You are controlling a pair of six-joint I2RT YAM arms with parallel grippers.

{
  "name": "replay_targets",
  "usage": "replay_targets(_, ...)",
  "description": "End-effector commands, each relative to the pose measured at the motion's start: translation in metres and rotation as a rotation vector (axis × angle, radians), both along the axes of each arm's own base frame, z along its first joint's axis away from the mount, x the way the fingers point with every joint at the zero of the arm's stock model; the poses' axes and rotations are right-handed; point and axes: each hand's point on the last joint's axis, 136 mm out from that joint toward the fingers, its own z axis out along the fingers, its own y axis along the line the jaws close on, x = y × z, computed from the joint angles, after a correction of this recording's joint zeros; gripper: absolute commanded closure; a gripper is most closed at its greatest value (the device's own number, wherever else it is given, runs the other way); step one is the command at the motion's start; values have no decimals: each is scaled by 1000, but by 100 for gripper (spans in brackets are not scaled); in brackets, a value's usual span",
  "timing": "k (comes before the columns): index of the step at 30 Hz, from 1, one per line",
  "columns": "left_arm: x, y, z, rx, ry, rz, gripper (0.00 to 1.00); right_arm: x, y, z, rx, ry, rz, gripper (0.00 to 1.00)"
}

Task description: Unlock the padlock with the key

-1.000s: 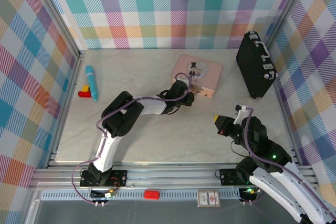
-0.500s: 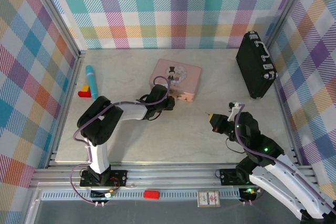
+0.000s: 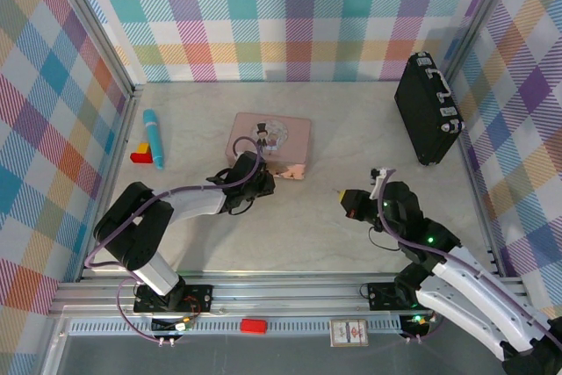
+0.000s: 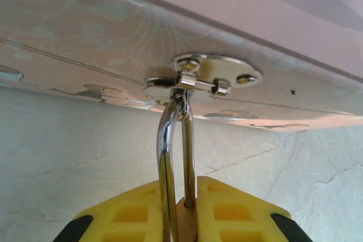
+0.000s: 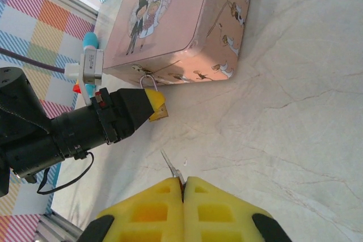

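- While the left gripper (image 4: 186,198) has its jaws clamped shut on the padlock (image 4: 165,140), the padlock's long axis runs from them straight to the tin (image 4: 272,21).
- Brass body, silver shackle hooked through the tin's clasp (image 4: 215,75), above the tabletop (image 4: 68,151).
- Right gripper (image 5: 183,183): jaws pinched on the key (image 5: 169,166), a thin sliver pointing towards the padlock, well apart.

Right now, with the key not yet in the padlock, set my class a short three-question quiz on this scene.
1. True or false: the right gripper is shut on the key.
2. The left gripper is: A open; B shut on the padlock; C shut on the key.
3. Fill in: the padlock's shackle hangs through the clasp of the pink ____.
Key: 1 true; 2 B; 3 tin.
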Motion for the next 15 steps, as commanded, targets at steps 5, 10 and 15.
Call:
replay_targets(5, -18, -20, 1, -7, 45, 47, 95, -1, 5, -33, 40, 140, -40, 100)
replay_targets(10, -25, -36, -4, -61, 81, 55, 95, -2, 8, -47, 58, 192, -54, 100)
replay_targets(15, -32, -53, -6, -143, 113, 69, 95, -4, 11, -65, 92, 267, -77, 100)
